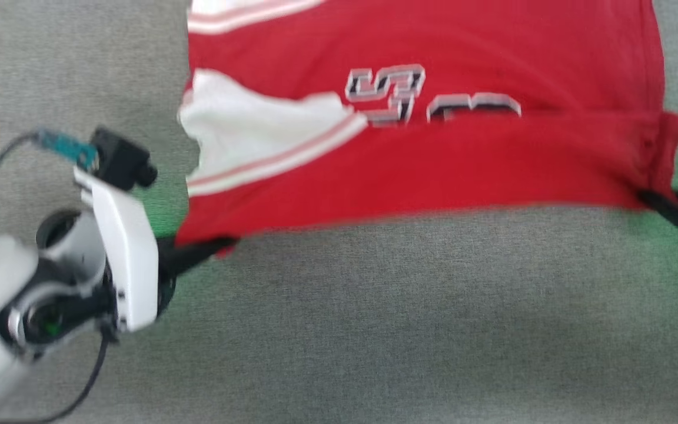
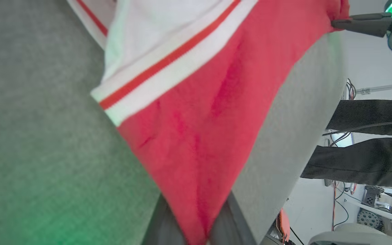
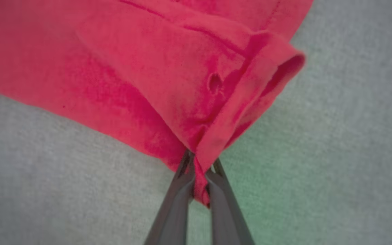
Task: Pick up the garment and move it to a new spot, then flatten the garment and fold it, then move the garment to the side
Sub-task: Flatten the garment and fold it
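"Across the upper half of the head view, what lies there?"

"The garment (image 1: 433, 159), red, spread over the grey fabric surface (image 1: 374, 330). Its near edge runs taut from side to side. A white sleeve (image 1: 256, 135) with striped trim lies folded over its left part, and grey-edged lettering (image 1: 398, 94) shows near the middle."

"And the left gripper (image 1: 212, 244)?"

"At the left centre of that frame, with its dark fingers pinched together on the lower left corner of the red cloth. The left wrist view shows the cloth running down between the two fingers."

"The right gripper (image 1: 654, 200)?"

"At the right edge, clamped on the lower right corner. Its wrist view shows both fingers closed on a bunched fold of red cloth, with the grey surface behind."

"Is the picture sharp?"

"No, the head view is blurred."
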Motion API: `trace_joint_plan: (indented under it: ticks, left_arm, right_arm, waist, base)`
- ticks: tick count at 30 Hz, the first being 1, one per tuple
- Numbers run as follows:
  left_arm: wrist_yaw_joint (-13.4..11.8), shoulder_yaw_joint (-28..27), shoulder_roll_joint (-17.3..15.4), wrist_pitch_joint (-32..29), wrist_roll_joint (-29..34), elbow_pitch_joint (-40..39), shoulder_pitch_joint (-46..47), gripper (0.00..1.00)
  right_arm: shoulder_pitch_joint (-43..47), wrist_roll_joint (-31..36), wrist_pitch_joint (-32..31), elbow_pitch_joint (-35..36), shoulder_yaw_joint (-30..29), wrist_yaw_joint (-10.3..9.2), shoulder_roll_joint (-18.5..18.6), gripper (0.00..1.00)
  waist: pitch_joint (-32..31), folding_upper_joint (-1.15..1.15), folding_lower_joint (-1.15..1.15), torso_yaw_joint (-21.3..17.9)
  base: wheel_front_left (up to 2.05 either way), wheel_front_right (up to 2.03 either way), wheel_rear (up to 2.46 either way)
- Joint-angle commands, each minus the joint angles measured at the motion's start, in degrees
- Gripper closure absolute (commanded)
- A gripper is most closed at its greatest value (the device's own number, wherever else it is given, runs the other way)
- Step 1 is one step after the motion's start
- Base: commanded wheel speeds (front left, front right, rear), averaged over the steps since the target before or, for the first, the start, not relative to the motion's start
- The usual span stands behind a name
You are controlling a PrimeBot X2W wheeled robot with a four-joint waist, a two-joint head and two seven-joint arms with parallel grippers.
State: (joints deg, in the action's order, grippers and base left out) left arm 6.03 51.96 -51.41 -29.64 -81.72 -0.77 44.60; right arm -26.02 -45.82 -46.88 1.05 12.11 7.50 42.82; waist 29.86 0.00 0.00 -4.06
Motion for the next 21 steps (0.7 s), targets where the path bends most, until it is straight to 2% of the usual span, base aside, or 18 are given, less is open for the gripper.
trace_joint_plan:
  ticks: [1, 9, 15, 16, 17, 18, 19, 20, 21]
  left_arm:
    - [-0.47, 0.31, -1.10, 0.95, 0.06, -1.54, -2.25, 1.00]
    - [-3.10, 1.14, -4.90, 6.74, 0.52, -10.27, -10.60, 1.00]
    - [-4.43, 1.36, -5.84, 9.89, 1.05, -13.70, -13.97, 1.00]
    - [-4.64, 1.10, -5.77, 10.45, 1.30, -13.83, -14.13, 0.94]
    - [-4.76, 0.91, -5.60, 10.87, 1.34, -13.77, -14.22, 0.71]
    - [-4.84, 0.84, -5.55, 11.06, 1.47, -13.68, -14.24, 0.52]
    - [-4.88, 0.68, -5.66, 11.45, 1.74, -13.57, -14.10, 0.16]
    - [-5.03, 0.36, -5.82, 11.81, 1.80, -13.44, -14.03, 0.00]
    - [-5.12, 0.03, -6.01, 12.27, 1.69, -13.40, -13.98, 0.00]
  right_arm:
    - [1.82, -0.84, -0.29, 0.00, 0.17, -0.02, 1.59, 1.00]
    - [9.28, -5.27, -0.28, 2.02, -1.42, -0.02, 6.85, 1.00]
    - [13.11, -5.77, 1.19, 3.50, -3.85, -0.03, 7.38, 1.00]
    - [13.36, -5.38, 1.89, 3.78, -4.25, -0.03, 7.18, 1.00]
    - [13.38, -4.75, 2.76, 3.91, -4.71, -0.03, 6.94, 0.73]
    - [13.43, -4.15, 3.46, 3.89, -4.98, -0.03, 6.66, 0.51]
    - [13.56, -3.56, 4.05, 3.94, -5.08, -0.02, 6.44, 0.05]
    - [13.53, -3.05, 4.77, 4.17, -5.25, -0.02, 6.21, 0.00]
    - [13.44, -2.51, 5.81, 4.29, -5.91, -0.02, 5.90, 0.00]
  waist:
    - [-0.82, 0.00, 0.00, 0.49]
    - [-1.63, 0.00, 0.00, 1.26]
    - [-1.43, 0.00, 0.00, 1.19]
    - [-1.40, 0.00, 0.00, 1.18]
    - [-1.36, 0.00, 0.00, 1.16]
    - [-1.36, 0.00, 0.00, 1.11]
    - [-1.41, 0.00, 0.00, 1.07]
    - [-1.49, 0.00, 0.00, 1.00]
    - [-1.57, 0.00, 0.00, 0.91]
  base:
    - [0.00, 0.00, 0.00]
    - [0.00, 0.00, 0.00]
    - [0.00, 0.00, 0.00]
    - [0.00, 0.00, 0.00]
    - [0.00, 0.00, 0.00]
    - [0.00, 0.00, 0.00]
    - [0.00, 0.00, 0.00]
    - [0.00, 0.00, 0.00]
    - [0.00, 0.00, 0.00]
